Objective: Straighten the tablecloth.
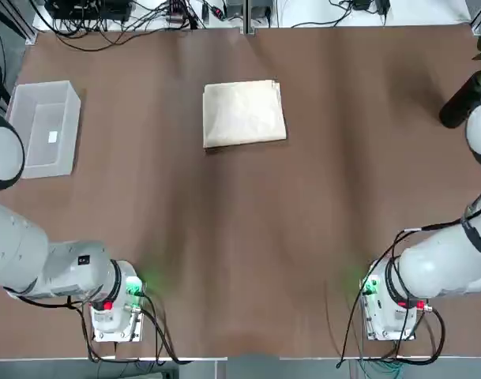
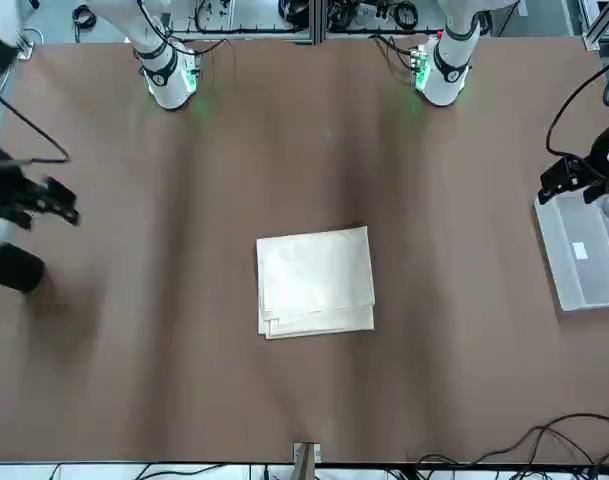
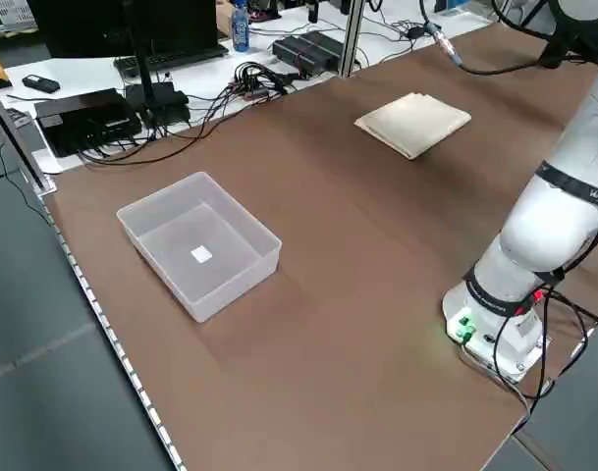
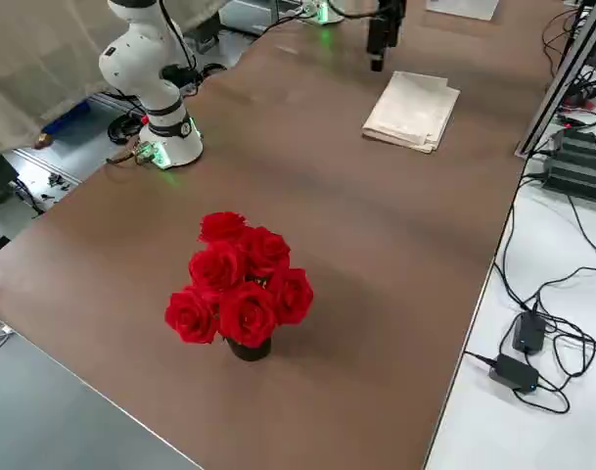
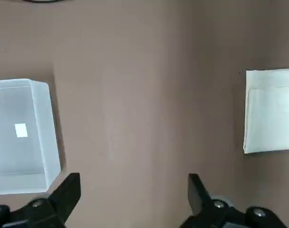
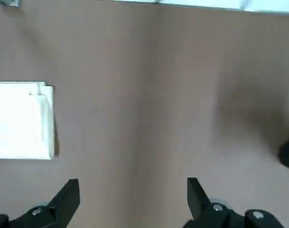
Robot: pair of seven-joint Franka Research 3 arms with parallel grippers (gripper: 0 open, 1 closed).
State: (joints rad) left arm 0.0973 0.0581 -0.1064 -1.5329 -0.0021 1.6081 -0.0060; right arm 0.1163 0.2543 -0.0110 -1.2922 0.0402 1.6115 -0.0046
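The tablecloth (image 1: 244, 114) is a cream-beige folded rectangle lying flat on the brown table at mid-width, toward the far side; it also shows in the front view (image 2: 315, 282) and in both wrist views (image 5: 271, 111) (image 6: 21, 119). My left gripper (image 5: 134, 190) hangs open and empty above the table by the plastic bin, well to the left of the cloth (image 2: 569, 185). Over the table's right side, far from the cloth, my right gripper (image 6: 133, 192) is open too and holds nothing (image 2: 54, 200).
A translucent plastic bin (image 1: 44, 126) stands at the far left with a small white piece inside. A bunch of red roses (image 4: 241, 284) in a dark vase stands at the far right. Cables and electronics (image 3: 161, 93) lie beyond the table's far edge.
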